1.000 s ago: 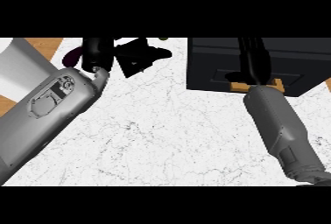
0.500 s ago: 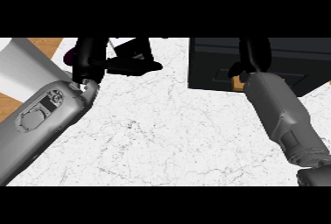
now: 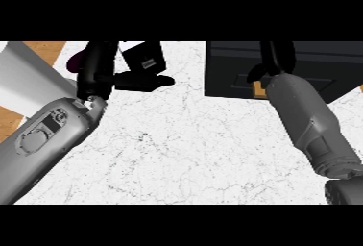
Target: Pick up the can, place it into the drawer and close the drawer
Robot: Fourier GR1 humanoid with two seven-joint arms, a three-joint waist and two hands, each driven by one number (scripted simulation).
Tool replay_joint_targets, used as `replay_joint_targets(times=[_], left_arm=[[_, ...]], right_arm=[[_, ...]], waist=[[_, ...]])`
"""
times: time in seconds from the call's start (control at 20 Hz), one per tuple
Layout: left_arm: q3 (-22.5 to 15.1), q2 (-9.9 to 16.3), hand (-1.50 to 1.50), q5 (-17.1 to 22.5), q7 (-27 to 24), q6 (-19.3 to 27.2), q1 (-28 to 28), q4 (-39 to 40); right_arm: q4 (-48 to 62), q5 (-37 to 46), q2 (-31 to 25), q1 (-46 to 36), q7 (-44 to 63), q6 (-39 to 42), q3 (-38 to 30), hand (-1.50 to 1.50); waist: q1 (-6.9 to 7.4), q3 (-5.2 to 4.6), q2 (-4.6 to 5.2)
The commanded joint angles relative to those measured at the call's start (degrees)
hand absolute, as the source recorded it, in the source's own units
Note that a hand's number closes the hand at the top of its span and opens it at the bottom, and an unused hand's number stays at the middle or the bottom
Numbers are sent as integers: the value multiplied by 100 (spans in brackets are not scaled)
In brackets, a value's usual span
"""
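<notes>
The dark drawer [image 3: 312, 62] is shut at the upper right of the counter. My right hand [image 3: 273, 57] hangs over it, fingers running up to the view's top and thumb curled inward. A small orange piece of the drawer's handle shows just under the palm; the hand hides the rest of it. My left hand [image 3: 96, 72] is up at the upper left, away from the drawer, with its thumb [image 3: 145, 81] stretched to the right and nothing in it.
A purple object [image 3: 74, 60] peeks out behind the left hand. A white block [image 3: 28, 77] and strips of wooden floor [image 3: 44, 48] mark the counter's left edge. White marble counter [image 3: 191, 144] spreads between my two forearms.
My left forearm has shifted slightly down and to the left, bringing the hand a little lower in the view. The right forearm has shifted up and further over the drawer, the orange piece staying under the palm.
</notes>
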Motion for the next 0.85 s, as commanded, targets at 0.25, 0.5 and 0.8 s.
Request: replay_joint_targets(times=[0.25, 0.5, 0.8], left_arm=[[14, 6, -150, -117, -38, 130, 335, -301], [149, 211, -150, -108, -78, 17, 575, -393], [274, 222, -150, -169, 9, 34, 830, -628]], right_arm=[[-339, -1492, 398, -561, -882, 491, -1195, -150], [-415, -2325, 622, -538, -1320, 988, -1850, -150], [-299, -2671, 639, -554, -1587, 1144, -2112, -150]], waist=[[80, -2, -47], [-30, -10, -104], [-92, -18, -91]])
